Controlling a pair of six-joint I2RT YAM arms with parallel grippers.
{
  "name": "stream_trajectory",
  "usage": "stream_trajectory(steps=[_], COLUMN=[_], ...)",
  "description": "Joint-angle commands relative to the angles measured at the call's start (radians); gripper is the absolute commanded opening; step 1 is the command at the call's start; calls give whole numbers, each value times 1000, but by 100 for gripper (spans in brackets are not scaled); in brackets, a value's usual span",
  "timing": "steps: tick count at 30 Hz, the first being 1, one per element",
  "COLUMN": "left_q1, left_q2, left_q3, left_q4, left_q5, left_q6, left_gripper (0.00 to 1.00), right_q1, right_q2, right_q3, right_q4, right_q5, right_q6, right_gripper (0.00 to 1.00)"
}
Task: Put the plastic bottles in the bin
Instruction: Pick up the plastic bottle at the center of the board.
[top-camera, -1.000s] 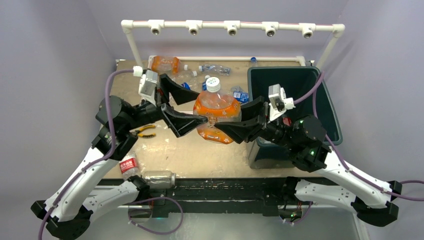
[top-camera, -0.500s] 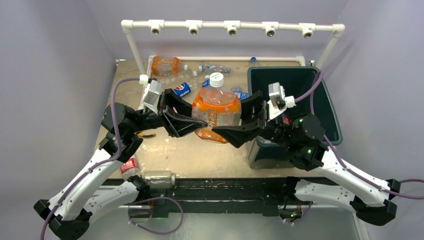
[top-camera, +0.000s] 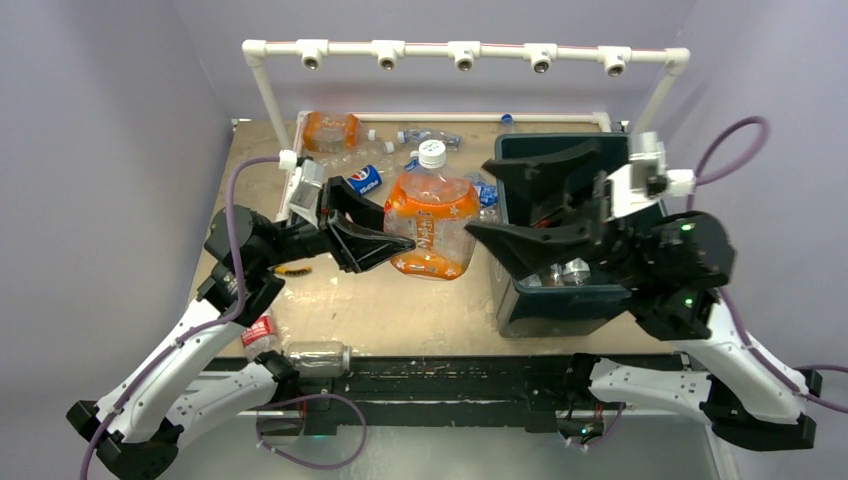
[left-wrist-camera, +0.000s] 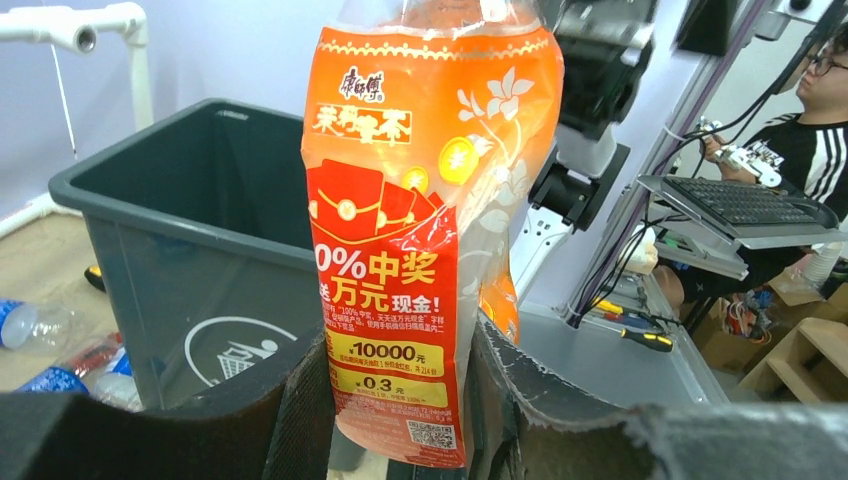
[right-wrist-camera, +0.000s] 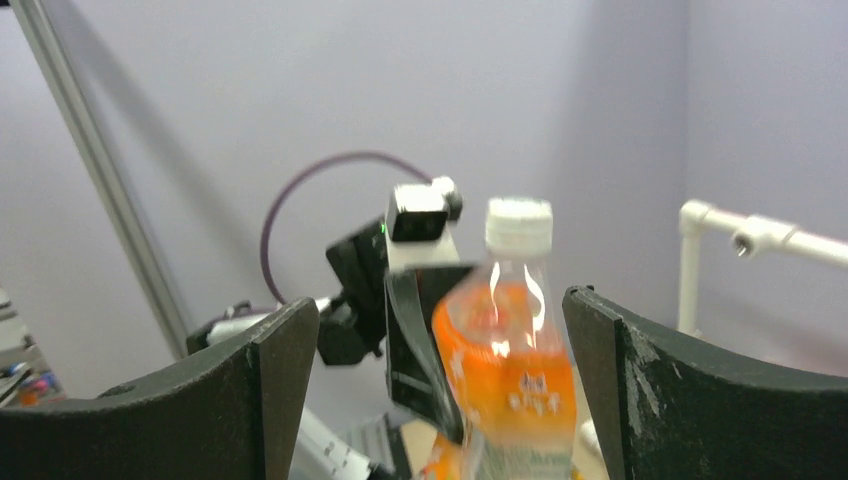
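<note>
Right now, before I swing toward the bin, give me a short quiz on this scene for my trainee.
1. True or false: the right end effector is clamped on the big orange bottle.
2. The left end effector holds that bottle: A) upright, cap up; B) lying sideways; C) upside down.
3. Fill in: its cap is ___.
Key: 1 false, its jaws stand open, clear of the bottle; 2 A; 3 white.
</note>
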Motion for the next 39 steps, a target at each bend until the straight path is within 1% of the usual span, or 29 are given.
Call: stream_trajectory(steps=[1,8,12,16,18,20,23,26,29,30,31,32,33,34,36,37,38,39], left_q1=[5,5,4,5,4,6,5,5,5,5,6,6,5,5,5,6,5,6], left_q2=[1,6,13,19,17,13,4,-1,-2,-3,-4,-8,-11,-16,-30,-38,-50,-64], left_q3=[54,80,93,102,103,102,103,103,103,104,105,104,105,106,111,115,117,115], left_q4=[-43,-96,-139,-170,-177,-184,-192,-199,-206,-206,-207,-208,-212,-212,-258,-272,-283,-289], left_q5=[14,38,49,56,59,59,55,54,53,52,49,42,31,18,-27,-61,-102,-150], left_q6=[45,73,100,117,122,127,133,141,144,144,146,147,151,159,170,176,180,186], left_gripper=[0,0,0,0,0,0,0,0,0,0,0,0,7,24,68,87,95,97], right_q1=[3,2,2,2,2,2,2,2,2,2,2,2,2,2,2,2,2,2], right_q2=[61,201,244,264,275,285,288,270,258,257,257,254,251,244,224,209,193,171], right_q3=[165,337,377,386,393,398,391,366,360,361,360,360,359,356,347,344,343,337], right_q4=[-131,-291,-334,-327,-328,-333,-332,-315,-320,-324,-328,-333,-339,-343,-348,-351,-352,-342], right_q5=[87,101,101,102,111,113,113,113,110,108,106,109,114,115,130,142,154,192], right_q6=[-67,-71,-68,-61,-59,-55,-44,-36,-35,-36,-36,-36,-34,-36,-45,-51,-61,-73], right_gripper=[95,89,85,82,79,71,57,46,30,24,16,0,0,0,0,0,0,0])
